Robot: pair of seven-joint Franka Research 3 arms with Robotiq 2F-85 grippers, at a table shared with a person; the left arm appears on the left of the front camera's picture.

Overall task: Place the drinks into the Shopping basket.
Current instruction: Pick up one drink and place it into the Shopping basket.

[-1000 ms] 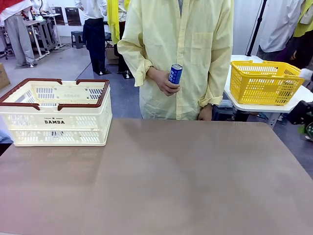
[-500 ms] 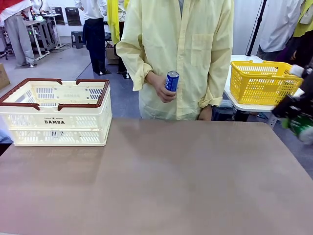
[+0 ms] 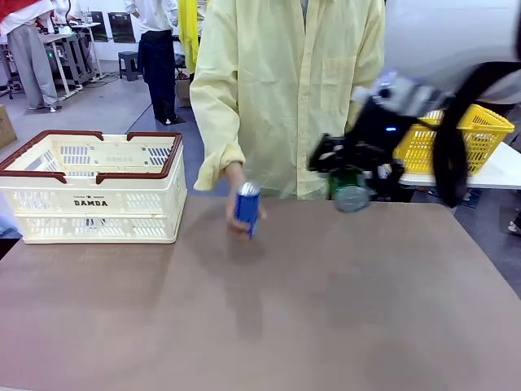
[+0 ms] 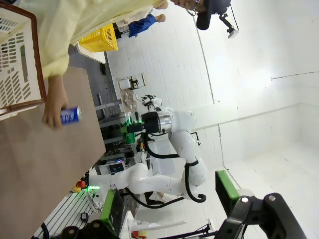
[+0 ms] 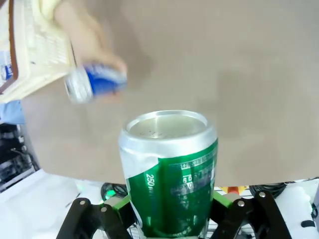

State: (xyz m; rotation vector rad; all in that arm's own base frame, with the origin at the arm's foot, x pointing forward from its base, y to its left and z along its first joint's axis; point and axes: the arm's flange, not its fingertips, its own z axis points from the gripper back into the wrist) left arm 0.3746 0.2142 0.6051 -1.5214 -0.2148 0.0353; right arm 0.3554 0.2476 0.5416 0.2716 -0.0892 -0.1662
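Front view: right gripper [image 3: 350, 181] clamps a slim green aluminium can [image 3: 352, 195] above the brown table [image 3: 326, 309], at its far edge. A person's hand [image 3: 234, 204] holds a blue can [image 3: 247, 210] low, near the cream slotted shopping basket [image 3: 89, 191] at far left. Open tabletop spreads to the near edge. Left gripper [image 4: 169, 201] gapes, fingers apart.

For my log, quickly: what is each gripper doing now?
Left gripper: open, holding nothing.
Right gripper: closed on a green can.
Person's hand: holding a blue can.

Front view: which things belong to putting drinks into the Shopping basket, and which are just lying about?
Belong: blue can; green can, held in the right end effector; Shopping basket.
Lying about: yellow mesh basket; white side table.
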